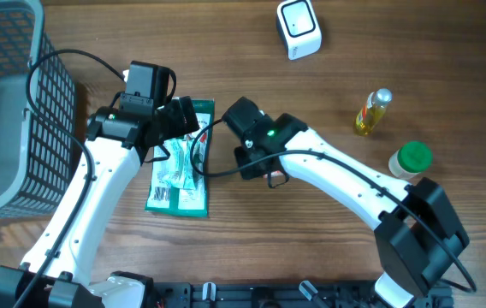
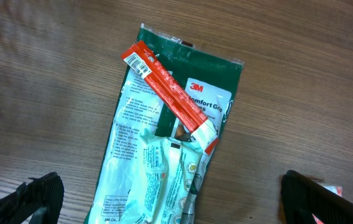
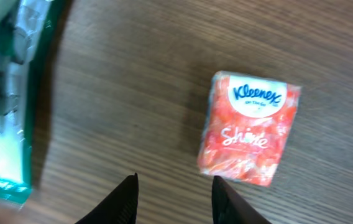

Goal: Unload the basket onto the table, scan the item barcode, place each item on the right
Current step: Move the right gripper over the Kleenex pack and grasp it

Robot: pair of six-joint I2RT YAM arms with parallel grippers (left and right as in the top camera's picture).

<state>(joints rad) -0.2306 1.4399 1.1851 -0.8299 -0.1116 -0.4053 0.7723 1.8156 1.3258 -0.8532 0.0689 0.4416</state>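
Note:
A red Kleenex tissue pack (image 3: 250, 127) lies flat on the wooden table, just ahead and right of my right gripper (image 3: 173, 186). That gripper is open with nothing between its fingers. From overhead only a sliver of the tissue pack (image 1: 275, 179) shows under the right wrist. A green 3M package (image 2: 164, 155) lies under my left gripper (image 2: 173, 199), which is wide open and empty above it. A red strip with a barcode (image 2: 164, 90) rests across the package. The white barcode scanner (image 1: 299, 28) stands at the far edge.
A grey mesh basket (image 1: 3, 111) takes up the left side. A small yellow oil bottle (image 1: 373, 111) and a green-lidded jar (image 1: 410, 160) stand at the right. The green package's edge (image 3: 2, 124) lies left of the right gripper.

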